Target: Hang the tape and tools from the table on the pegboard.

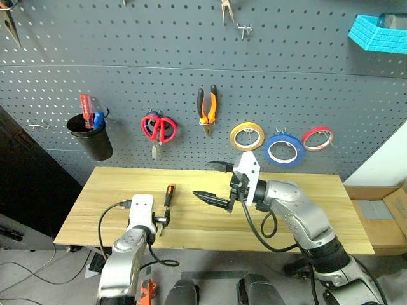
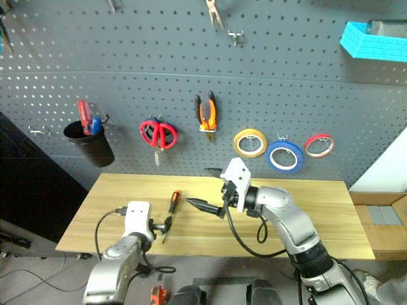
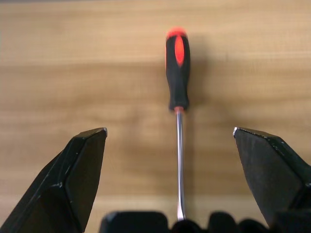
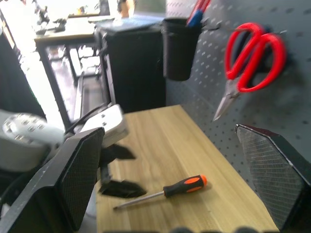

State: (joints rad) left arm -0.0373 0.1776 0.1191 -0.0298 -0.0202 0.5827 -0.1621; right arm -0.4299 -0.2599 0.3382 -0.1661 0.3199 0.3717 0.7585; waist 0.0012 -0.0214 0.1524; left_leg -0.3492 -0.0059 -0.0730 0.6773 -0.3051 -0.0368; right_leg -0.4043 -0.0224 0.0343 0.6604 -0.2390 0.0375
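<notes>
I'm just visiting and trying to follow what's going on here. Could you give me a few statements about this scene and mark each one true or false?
1. The screwdriver lies on the table. True.
2. The red-handled scissors lie on the table. False: they hang on the pegboard.
3. The left gripper is shut on the screwdriver. False: its fingers stand open on either side of the shaft.
4. The blue tape hangs between a yellow roll and a red roll. True.
5. The right gripper holds the pliers. False: it is open and empty; the pliers hang on the pegboard.
</notes>
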